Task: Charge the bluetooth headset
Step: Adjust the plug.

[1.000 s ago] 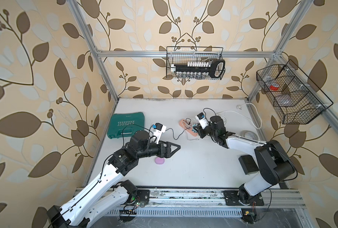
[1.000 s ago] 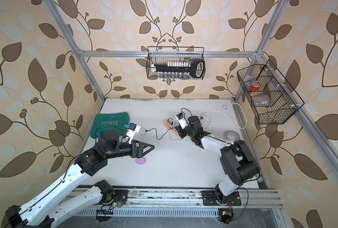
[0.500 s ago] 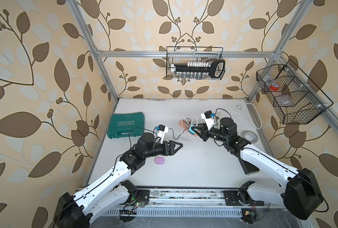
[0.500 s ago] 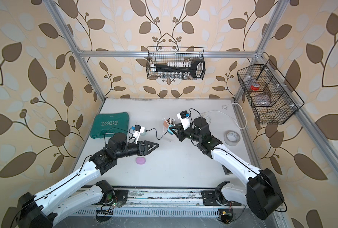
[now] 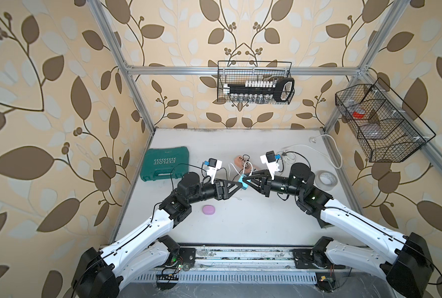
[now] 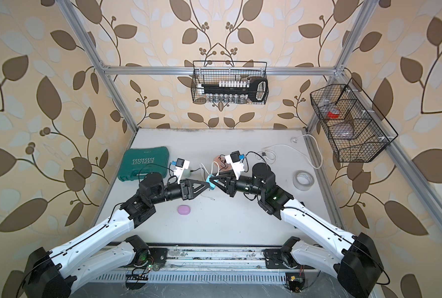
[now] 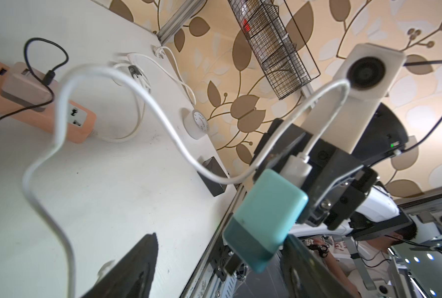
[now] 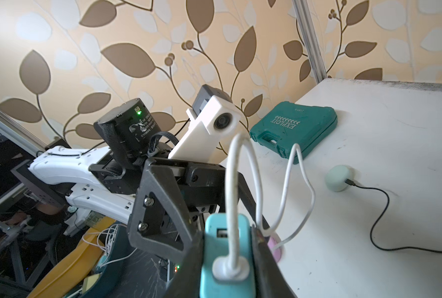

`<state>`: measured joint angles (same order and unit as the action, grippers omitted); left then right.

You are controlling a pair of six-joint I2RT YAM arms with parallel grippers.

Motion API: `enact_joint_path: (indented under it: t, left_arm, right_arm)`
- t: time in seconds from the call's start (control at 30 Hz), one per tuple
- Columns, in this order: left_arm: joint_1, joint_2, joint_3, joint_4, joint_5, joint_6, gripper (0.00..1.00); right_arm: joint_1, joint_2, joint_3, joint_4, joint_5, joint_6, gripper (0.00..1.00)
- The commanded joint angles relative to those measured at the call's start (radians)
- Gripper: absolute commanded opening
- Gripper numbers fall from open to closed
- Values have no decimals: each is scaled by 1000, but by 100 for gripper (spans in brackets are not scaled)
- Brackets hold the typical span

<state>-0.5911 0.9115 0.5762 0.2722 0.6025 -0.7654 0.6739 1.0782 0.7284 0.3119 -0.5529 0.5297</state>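
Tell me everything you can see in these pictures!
table: one, white, underneath
charger: one, teal, held over the middle
cable: one, white, plugged into the charger
tool case: one, green, back left
pink case: one, pink, front left
mint case: one, mint, near tool case
cord: one, black, plugged into mint case
power strip: one, orange, middle back
tape roll: one, white, right side
box: one, black, right edge
wire baskets: two, black, back and right walls
left gripper: one, black, open beside charger
right gripper: one, black, shut on charger

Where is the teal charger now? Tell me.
In a top view the teal charger is raised over mid-table, clamped in the right gripper, with the left gripper right beside it.
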Motion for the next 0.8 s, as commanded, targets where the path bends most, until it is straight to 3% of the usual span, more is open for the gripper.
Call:
enact_joint_path:
  t: [0.0,0.33,0.53,0.77]
  left_arm:
    - [13,-4,43,67,54,5,72]
    - [14,-8,71,109,164,-6,50]
    - [16,-25,84,120,200,-7,31]
    - [15,-32,109,59,220,33,15]
  right_arm:
    - [18,-10,-17,90,-32,72,16]
    - [27,5,-18,187,-54,163,16]
    - [28,21,-8,201,-66,202,18]
    - [29,2,34,59,-74,157,38]
